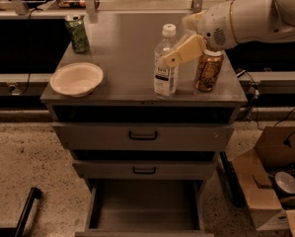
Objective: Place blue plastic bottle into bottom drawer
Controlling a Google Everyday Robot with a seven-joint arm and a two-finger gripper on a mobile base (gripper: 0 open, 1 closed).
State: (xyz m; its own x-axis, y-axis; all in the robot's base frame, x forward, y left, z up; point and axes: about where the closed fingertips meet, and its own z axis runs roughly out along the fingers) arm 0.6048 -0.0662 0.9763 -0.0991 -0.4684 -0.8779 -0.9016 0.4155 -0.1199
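The blue plastic bottle (pixel 165 78) stands upright near the front edge of the grey cabinet top (pixel 122 53); it is clear, with a white cap and a white label. My gripper (pixel 173 42) reaches in from the right at the bottle's upper half and is open. One cream finger (pixel 180 52) crosses in front of the bottle's shoulder, the other shows behind, near the cap. The bottom drawer (pixel 145 206) is pulled open below, and its plain grey inside holds nothing.
A gold-brown can (pixel 208 72) stands just right of the bottle, under my arm. A green can (pixel 77 32) is at the back left and a cream bowl (pixel 76 78) at the front left. The two upper drawers are slightly open. A cardboard box (pixel 270 186) sits on the floor at right.
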